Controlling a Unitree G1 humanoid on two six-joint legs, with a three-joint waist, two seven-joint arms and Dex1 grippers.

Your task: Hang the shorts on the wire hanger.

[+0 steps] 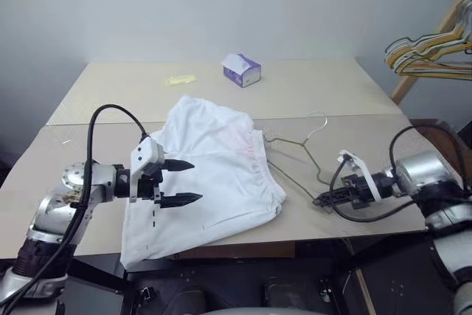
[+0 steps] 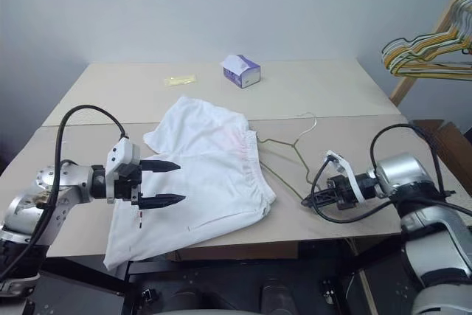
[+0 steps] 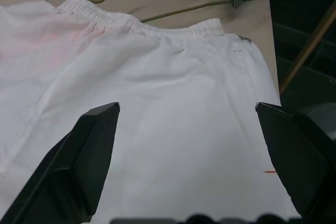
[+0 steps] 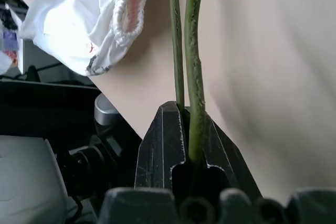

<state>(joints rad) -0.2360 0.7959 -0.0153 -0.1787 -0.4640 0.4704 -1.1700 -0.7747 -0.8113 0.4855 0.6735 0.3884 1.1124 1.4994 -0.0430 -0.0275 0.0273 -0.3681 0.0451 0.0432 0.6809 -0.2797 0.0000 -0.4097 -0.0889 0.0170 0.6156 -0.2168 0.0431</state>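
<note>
Left eye view: the shorts (image 1: 210, 175) lie spread flat on the beige worktop (image 1: 332, 94), elastic waistband toward the robot's right, one leg reaching the near edge of the worktop. The wire hanger (image 1: 295, 154) lies on the worktop just beside the waistband, its hook (image 1: 318, 119) pointing away from the robot and one shoulder running under or against the gathered band; which of the two I cannot tell. The left gripper (image 1: 184, 181) hovers over the near leg of the shorts, jaws spread wide and holding nothing; the left wrist view shows white cloth between the two black fingers (image 3: 79, 166) with no contact visible. The right gripper (image 1: 326, 198) sits at the near right end of the hanger, jaws closed on the wire; the right wrist view shows two olive-green strands of the hanger (image 4: 191, 66) rising out of the pinched fingers (image 4: 160, 150). A small purple-and-white tissue box (image 1: 243, 70) stands at the far side of the worktop, well apart from the shorts, with a pale yellow item (image 1: 181, 79) near it. A bunch of hangers on a wooden rack (image 1: 431, 49) is at far right.
</note>
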